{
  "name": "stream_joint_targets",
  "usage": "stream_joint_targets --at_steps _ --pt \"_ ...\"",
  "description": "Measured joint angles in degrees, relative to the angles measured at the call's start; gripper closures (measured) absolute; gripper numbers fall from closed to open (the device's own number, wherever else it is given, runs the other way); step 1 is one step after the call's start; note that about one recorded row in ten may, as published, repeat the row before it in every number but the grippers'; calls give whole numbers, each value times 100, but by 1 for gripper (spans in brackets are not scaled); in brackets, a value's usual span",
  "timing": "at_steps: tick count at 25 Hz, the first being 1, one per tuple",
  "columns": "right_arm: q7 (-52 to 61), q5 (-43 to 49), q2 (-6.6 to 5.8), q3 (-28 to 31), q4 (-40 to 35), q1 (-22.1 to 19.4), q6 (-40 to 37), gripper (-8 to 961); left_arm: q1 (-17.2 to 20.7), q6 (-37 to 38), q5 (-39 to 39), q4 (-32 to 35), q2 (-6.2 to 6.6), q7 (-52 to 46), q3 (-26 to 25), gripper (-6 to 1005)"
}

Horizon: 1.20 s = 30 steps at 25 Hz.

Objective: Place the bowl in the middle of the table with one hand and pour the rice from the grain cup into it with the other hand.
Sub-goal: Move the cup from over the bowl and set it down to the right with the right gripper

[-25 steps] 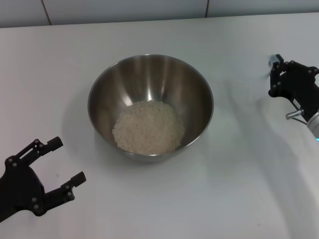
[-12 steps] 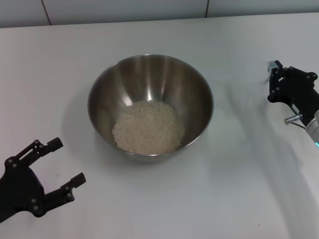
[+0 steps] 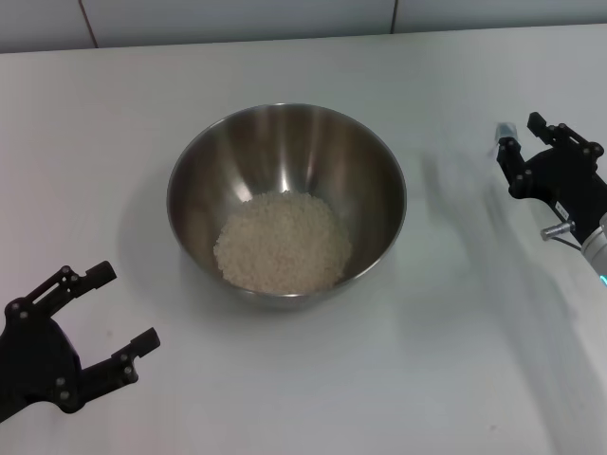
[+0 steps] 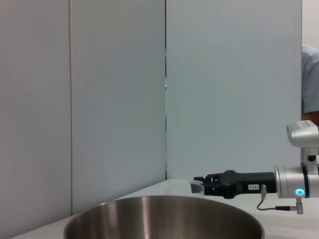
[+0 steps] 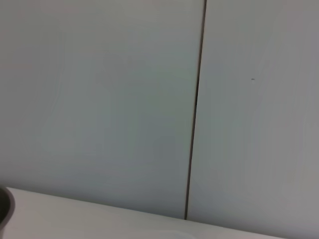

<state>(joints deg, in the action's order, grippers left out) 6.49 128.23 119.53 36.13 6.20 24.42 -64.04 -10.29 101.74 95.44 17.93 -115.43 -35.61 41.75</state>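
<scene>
The steel bowl stands in the middle of the white table and holds a mound of rice. Its rim fills the bottom of the left wrist view. To the right of the bowl, my right gripper is low over the table with its fingers apart. The clear grain cup shows faintly at the fingertips, and in the left wrist view the grain cup stands just in front of the right gripper. I cannot tell whether they touch. At the near left my left gripper is open and holds nothing.
A grey panelled wall runs along the table's far edge. The right wrist view shows only this wall, a strip of table and a sliver of the bowl.
The right gripper's fingers have spread apart and it has shifted slightly, with the cup now showing at its tips. The left gripper, bowl and rice have not moved.
</scene>
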Motion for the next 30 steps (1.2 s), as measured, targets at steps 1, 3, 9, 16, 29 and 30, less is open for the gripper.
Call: stream_joint_targets --at_steps 1,3,9,16,29,30 --pt "17 0 -4 -11 -1 -9 -3 700 1 1 -2 0 0 -3 0 131" --pt "95 12 -15 -40 -10 -27 -13 642 1 4 -5 0 2 -9 0 131" --pt "372 33 -35 -52 -150 -35 -16 411 1 5 -9 53 -8 -40 0 131" --pt "567 23 -36 -56 -276 -45 -42 187 1 13 -9 53 -22 -42 0 131" --pt "746 4 -36 -15 -345 23 300 187 -6 17 -8 53 -22 -43 0 131" --pt "746 5 -35 -19 -331 -9 270 187 -6 20 -8 53 -20 -43 0 131"
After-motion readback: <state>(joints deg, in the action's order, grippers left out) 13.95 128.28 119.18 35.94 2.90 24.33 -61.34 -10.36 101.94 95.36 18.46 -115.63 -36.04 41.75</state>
